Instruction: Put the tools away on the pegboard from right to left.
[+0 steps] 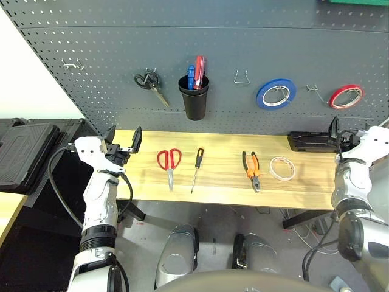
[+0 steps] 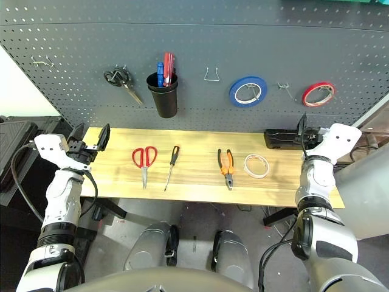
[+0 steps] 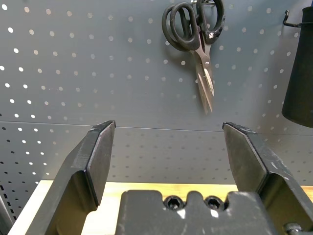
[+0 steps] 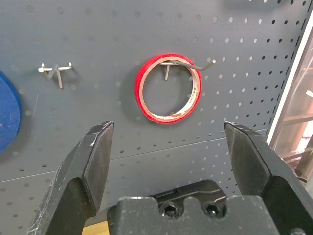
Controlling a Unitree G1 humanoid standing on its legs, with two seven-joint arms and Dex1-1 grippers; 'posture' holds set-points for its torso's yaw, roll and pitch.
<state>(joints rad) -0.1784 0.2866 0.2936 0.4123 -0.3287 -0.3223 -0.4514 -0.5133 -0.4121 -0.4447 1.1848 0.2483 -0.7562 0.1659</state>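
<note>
Nothing put away yet, I judge: all four tools lie on the tabletop (image 1: pixel 213 188), starting with the white tape ring (image 1: pixel 282 168) at far right. My left pincer (image 1: pixel 124 143) and right pincer (image 4: pixel 168 147) both gape, empty. Next I'd bring the right down onto that ring, then up to a free pegboard (image 1: pixel 231 36) hook.

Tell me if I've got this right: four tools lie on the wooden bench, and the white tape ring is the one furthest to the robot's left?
Not quite. Four tools do lie on the bench, but the white tape ring is furthest to the robot's right, beside the pliers. Furthest left are the red-handled scissors, with the screwdriver next to them. The left eye view shows this.
</note>
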